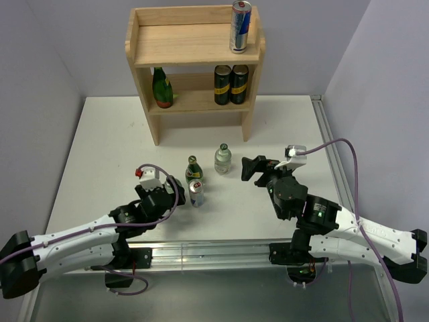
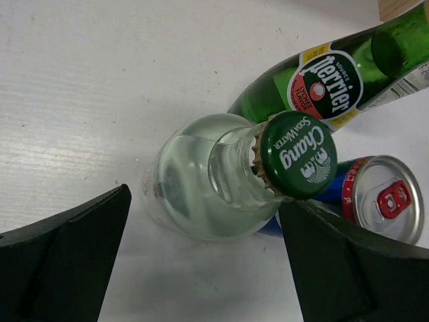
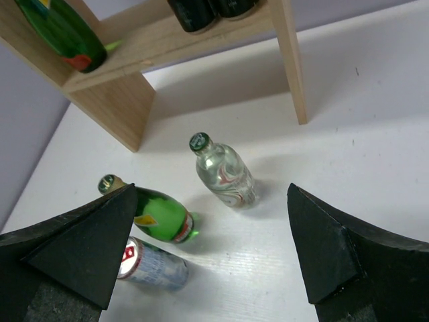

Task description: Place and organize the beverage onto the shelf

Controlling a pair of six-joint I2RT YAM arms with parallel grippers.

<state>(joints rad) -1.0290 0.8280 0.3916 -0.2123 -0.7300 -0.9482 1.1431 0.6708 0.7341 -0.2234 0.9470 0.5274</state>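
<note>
The wooden shelf (image 1: 194, 41) stands at the back. A silver-and-blue can (image 1: 240, 27) is on its top board and a green bottle (image 1: 161, 88) on its lower tier. On the table stand a green bottle (image 1: 194, 169), a clear bottle (image 1: 222, 159) and a can (image 1: 196, 193). My left gripper (image 1: 175, 189) is open. In the left wrist view a second clear bottle (image 2: 194, 188) with a green cap stands just ahead of and between its fingers (image 2: 80, 241), hidden from the top view. My right gripper (image 1: 251, 168) is open and empty, right of the clear bottle (image 3: 224, 171).
Two dark cans (image 1: 231, 84) with gold labels stand side by side on the shelf's lower tier at the right. In the left wrist view the green Perrier bottle (image 2: 322, 84) and the can (image 2: 385, 204) stand close behind and right of the clear bottle. Walls enclose the table.
</note>
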